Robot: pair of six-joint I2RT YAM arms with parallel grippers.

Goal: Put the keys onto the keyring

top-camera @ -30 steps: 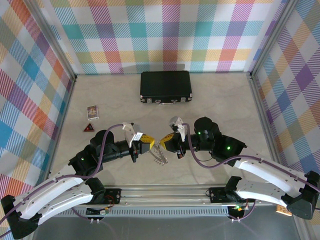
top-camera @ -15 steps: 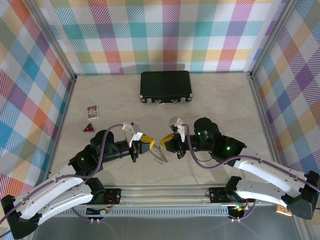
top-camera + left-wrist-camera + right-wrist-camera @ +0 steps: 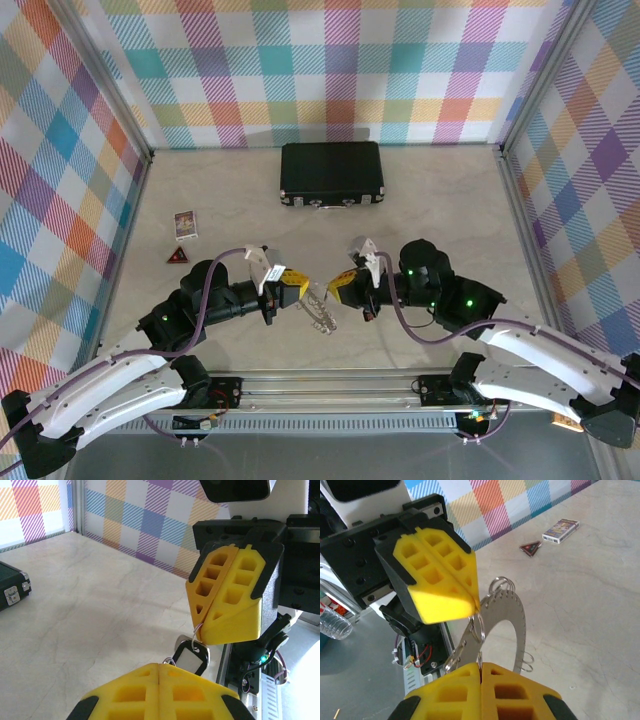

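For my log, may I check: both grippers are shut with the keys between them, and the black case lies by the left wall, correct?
Not quite: the top view shows the case at the far wall, mid-width, not by the left wall. The left gripper and right gripper are shut with the keys between them.

We can't read any txt, brand or no. anywhere. The small printed box on the counter carries artwork w/ lettering too tiny to make out; the red triangle near it is likewise illegible.
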